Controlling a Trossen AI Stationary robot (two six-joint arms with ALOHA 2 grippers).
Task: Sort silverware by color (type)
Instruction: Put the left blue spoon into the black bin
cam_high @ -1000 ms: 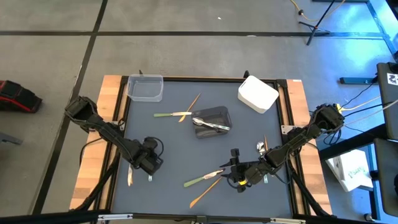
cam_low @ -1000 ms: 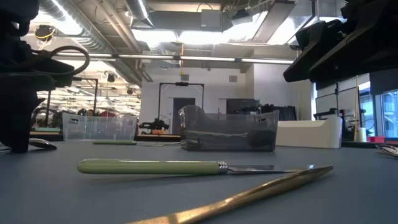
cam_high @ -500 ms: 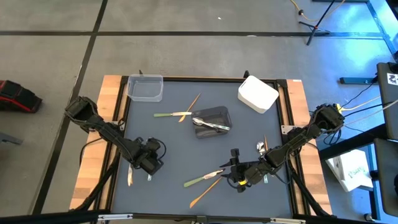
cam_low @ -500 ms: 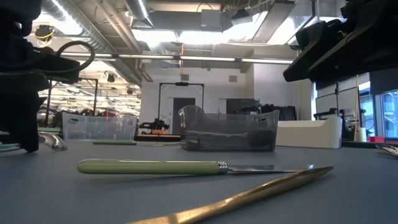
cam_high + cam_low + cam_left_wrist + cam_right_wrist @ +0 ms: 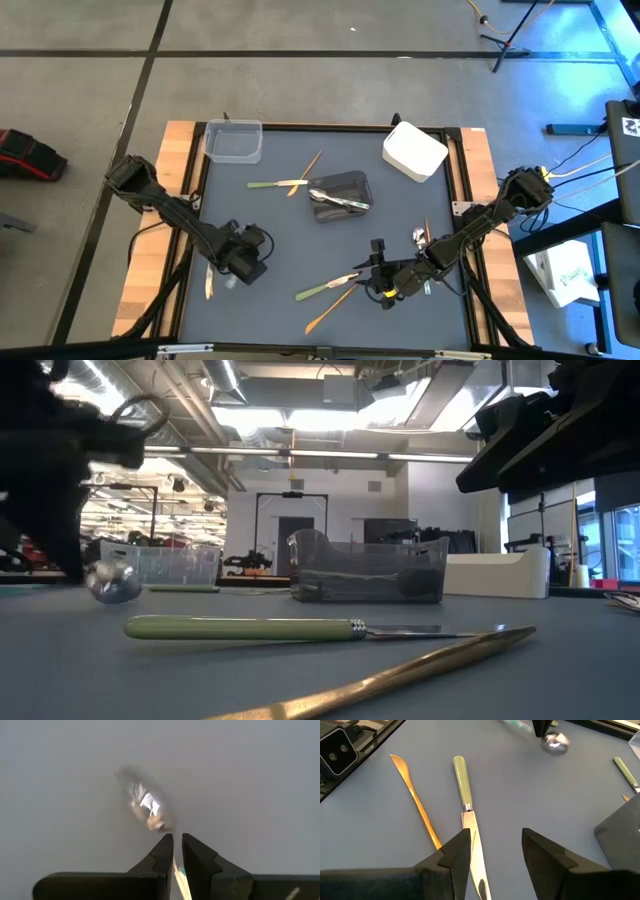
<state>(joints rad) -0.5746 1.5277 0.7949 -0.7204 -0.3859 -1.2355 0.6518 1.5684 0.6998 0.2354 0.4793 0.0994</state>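
Note:
My left gripper (image 5: 238,272) is near the table's left near corner, shut on a silver spoon whose bowl (image 5: 147,810) sticks out past the fingertips and shows blurred in the low view (image 5: 112,580). My right gripper (image 5: 385,285) hovers open at the table's near right. Its fingers stand on either side of the blade of a green-handled knife (image 5: 462,780) that lies flat on the table. A tan knife (image 5: 415,800) lies beside that one. A green-handled utensil (image 5: 270,184) and a tan one (image 5: 310,165) lie near the dark grey tub (image 5: 352,180), which holds silver utensils. My left gripper pinches the silver spoon's handle (image 5: 176,870) between its two fingers, which come from above. The handle runs across the fingers, and the bowl hangs just beyond the tips, low over the table. I cannot tell whether the bowl touches the table.
A clear tub (image 5: 234,140) stands at the far left and a white tub (image 5: 414,150) at the far right. A tan utensil (image 5: 208,283) lies at the left edge. A silver spoon (image 5: 418,236) and a tan piece (image 5: 428,228) lie near the right edge.
My left gripper has risen a little and moved slightly to the right, bringing the silver spoon along. In the low view the spoon's bowl has moved rightward and slightly up from where it lay.

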